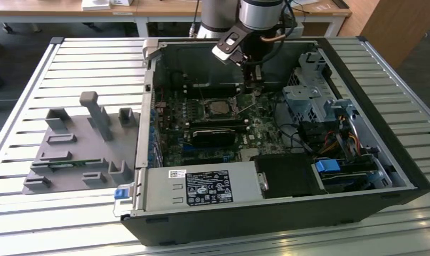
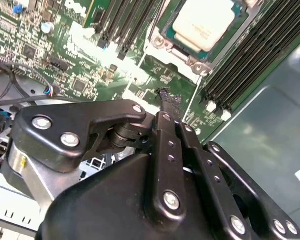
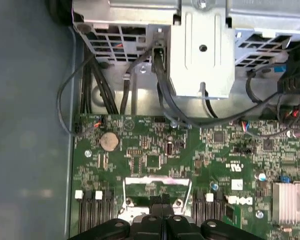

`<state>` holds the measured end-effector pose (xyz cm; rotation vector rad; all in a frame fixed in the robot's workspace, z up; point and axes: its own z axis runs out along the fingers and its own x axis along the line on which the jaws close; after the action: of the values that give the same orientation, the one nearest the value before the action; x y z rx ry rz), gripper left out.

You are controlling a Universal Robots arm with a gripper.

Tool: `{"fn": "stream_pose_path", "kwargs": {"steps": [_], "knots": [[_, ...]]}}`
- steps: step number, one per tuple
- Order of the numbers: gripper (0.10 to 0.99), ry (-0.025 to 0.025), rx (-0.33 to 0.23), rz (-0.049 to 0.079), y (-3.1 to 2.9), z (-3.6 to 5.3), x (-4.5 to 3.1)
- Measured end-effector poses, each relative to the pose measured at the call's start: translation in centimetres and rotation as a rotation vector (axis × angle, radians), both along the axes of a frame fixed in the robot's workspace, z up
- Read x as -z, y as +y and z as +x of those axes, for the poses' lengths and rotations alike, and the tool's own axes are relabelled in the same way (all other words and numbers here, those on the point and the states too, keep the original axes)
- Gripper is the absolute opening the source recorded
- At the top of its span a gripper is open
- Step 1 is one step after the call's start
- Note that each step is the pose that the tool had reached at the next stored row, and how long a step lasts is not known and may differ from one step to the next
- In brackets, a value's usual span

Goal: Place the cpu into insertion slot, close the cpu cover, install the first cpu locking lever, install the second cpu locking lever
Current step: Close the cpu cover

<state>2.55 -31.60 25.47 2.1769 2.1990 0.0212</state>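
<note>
Exterior view: open computer case (image 1: 396, 160) lies on its side on a slatted table (image 1: 80, 64); arm reaches down into it from the far edge; gripper (image 1: 255, 90) hangs low over the motherboard (image 1: 261, 133). The cpu (image 1: 219, 108) sits flat in its socket near the board's middle, silvery top up; gripper is just beside the socket, toward the exterior view's right and slightly farther back, apart from the cpu. A thin bright rod (image 1: 246, 109) slants up from the socket's corner toward the gripper; contact with it cannot be told. Grey holder block (image 1: 72, 149) rests on the table at the exterior view's left, right beside the case; power supply (image 1: 200, 186) fills the case's near edge.

Second wrist view: gripper (image 2: 165, 97) has its fingers pressed together into one narrow tip, poised over bare green board; cpu (image 2: 205, 22) lies beyond the tip, near but not touched; a metal frame (image 2: 179, 54) edges the cpu on the side facing the gripper; whether this is the cover lying down cannot be told; black memory slots (image 2: 260, 50) run alongside.

First wrist view: closed tip of the gripper (image 3: 162, 202) over the socket's rim; coin battery (image 3: 109, 141) and a metal drive cage (image 3: 202, 50) lie beyond.
</note>
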Motion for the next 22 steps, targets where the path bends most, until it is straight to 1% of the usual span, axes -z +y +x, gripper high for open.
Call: {"fn": "stream_pose_path", "kwargs": {"steps": [12,17,22], "knots": [[0.106,0.0035,0.000,-0.003,0.17,1.66,0.27],[0.106,0.0052,0.000,-0.008,0.37,2.16,0.31],[0.106,0.0083,0.000,-0.011,0.51,2.65,0.38]]}}
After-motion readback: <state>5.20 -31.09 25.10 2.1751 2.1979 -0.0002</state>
